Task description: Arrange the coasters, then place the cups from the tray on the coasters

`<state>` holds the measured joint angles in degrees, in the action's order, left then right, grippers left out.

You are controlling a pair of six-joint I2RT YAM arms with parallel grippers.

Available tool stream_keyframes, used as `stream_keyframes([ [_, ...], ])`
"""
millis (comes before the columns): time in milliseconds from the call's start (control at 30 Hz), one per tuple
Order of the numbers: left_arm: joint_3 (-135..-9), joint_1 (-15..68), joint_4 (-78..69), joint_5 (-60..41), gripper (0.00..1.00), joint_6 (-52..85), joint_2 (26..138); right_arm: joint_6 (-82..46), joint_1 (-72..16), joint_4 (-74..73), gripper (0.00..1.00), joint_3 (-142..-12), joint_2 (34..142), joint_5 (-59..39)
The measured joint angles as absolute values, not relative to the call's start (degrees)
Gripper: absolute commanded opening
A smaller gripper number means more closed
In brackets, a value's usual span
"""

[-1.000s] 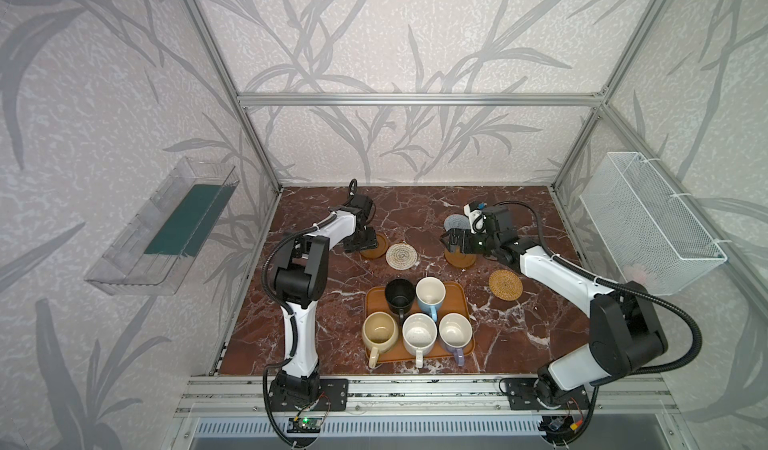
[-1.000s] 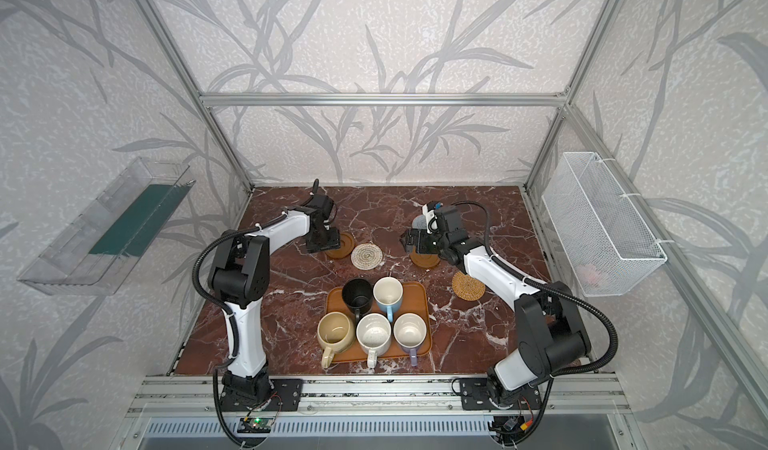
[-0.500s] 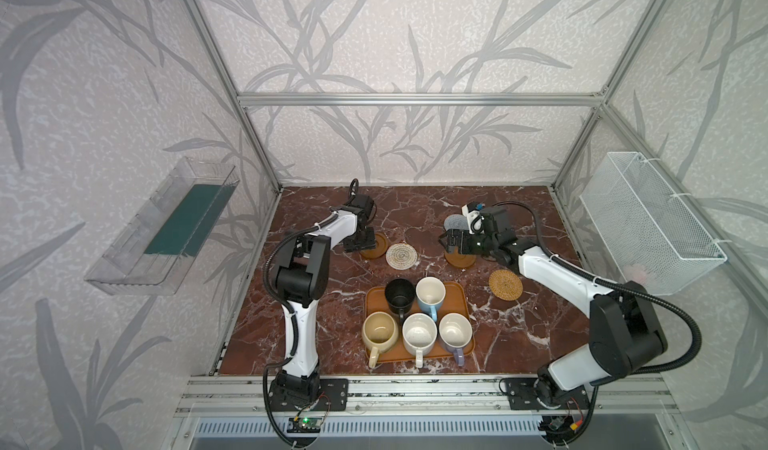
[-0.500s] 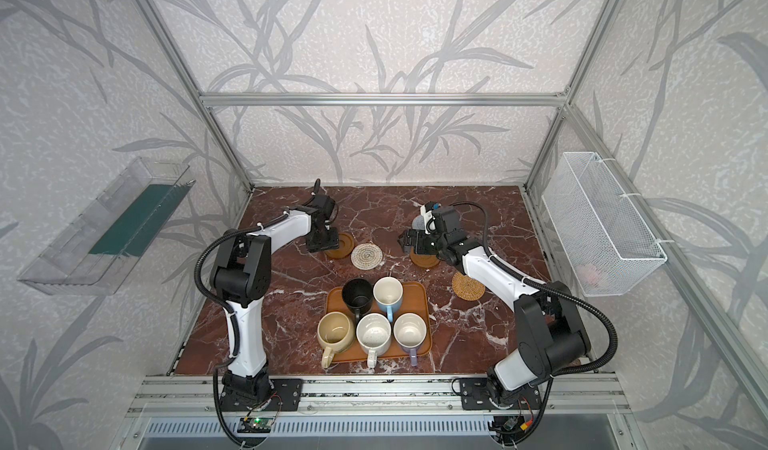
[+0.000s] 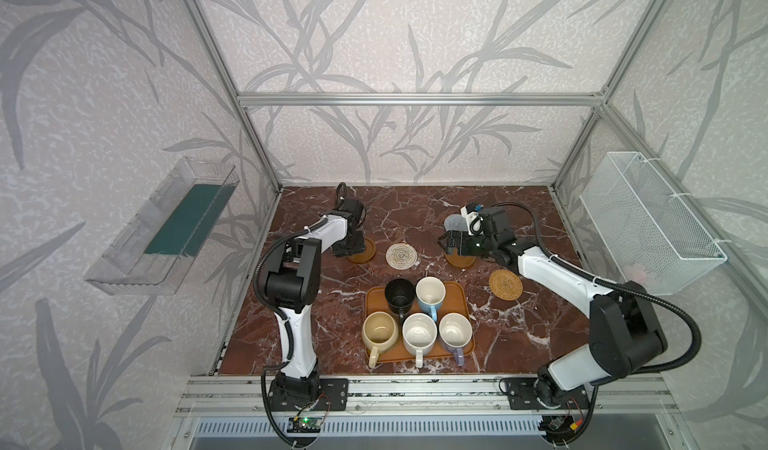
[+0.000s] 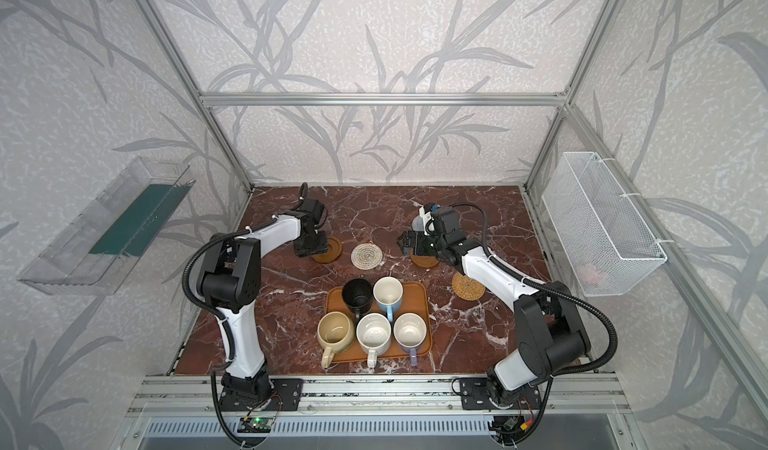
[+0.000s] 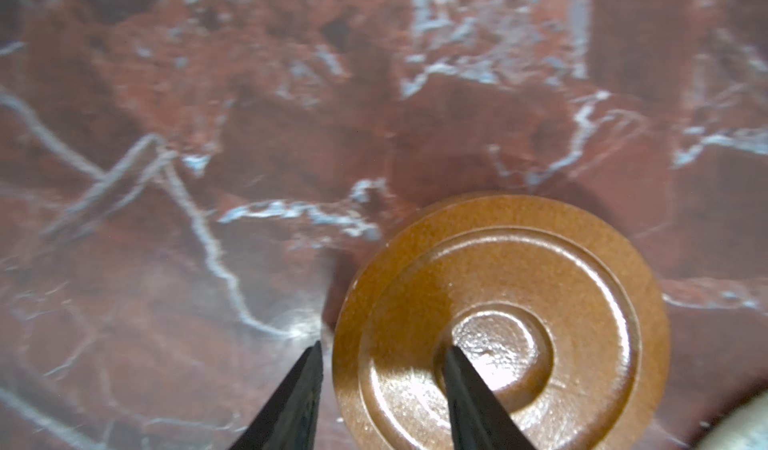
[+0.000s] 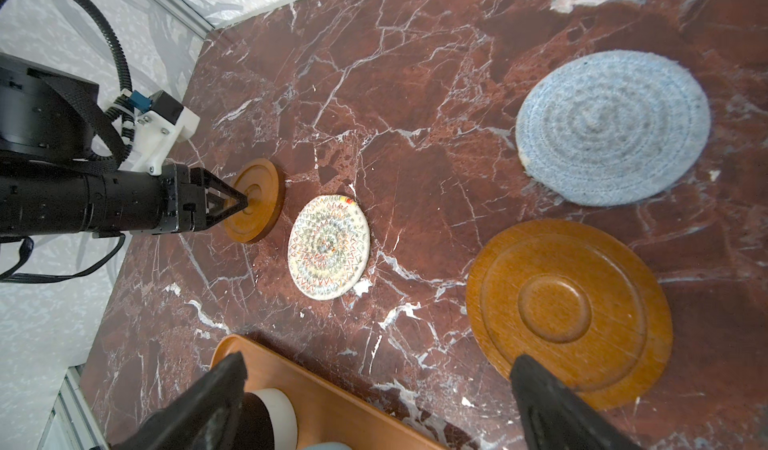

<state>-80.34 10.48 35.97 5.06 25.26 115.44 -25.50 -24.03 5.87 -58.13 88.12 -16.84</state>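
Two left pincer [image 7: 384, 346] tips closer together.

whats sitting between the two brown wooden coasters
The woven cream coaster lies flat between the left brown coaster and the right brown coaster, nearer the left one; both top views show it.

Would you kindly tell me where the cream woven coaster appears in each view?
Both top views: the cream woven coaster lies just beyond the tray.
Left wrist: not clearly visible.
Right wrist: the coaster lies beyond the tray's rim.
Shared landmark: the tray.
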Motion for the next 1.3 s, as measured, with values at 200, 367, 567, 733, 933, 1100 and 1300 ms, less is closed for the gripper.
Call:
stream_keyframes([
  [200,-78.9,9.8,36.6,6.0,0.49,25.5,114.2,-25.5,-24.3,6.2,0.98,-58.1,88.1,-16.8],
  [367,-78.5,10.3,37.4,5.7,0.50,25.6,113.3,-25.5,-24.4,6.4,0.98,-58.1,88.0,-16.8],
  [567,-78.5,10.4,38.6,5.8,0.54,25.8,112.2,-25.5,-24.6,7.0,1.00,-58.1,87.7,-16.6],
  [733,-78.7,10.5,40.3,6.3,0.70,26.1,109.3,-25.5,-24.6,9.0,0.99,-58.1,86.3,-14.8],
  [933,-81.7,12.2,42.9,8.4,0.90,23.9,104.6,-24.8,-24.6,9.8,0.99,-58.1,83.1,-11.0],
  [1100,-83.4,16.5,42.1,5.9,0.85,22.4,101.6,-21.9,-24.6,14.0,0.99,-61.7,82.8,-9.3],
  [1300,-84.0,20.4,36.2,-7.4,0.89,21.6,104.3,-19.4,-24.6,18.2,0.99,-67.8,84.2,-9.1],
])
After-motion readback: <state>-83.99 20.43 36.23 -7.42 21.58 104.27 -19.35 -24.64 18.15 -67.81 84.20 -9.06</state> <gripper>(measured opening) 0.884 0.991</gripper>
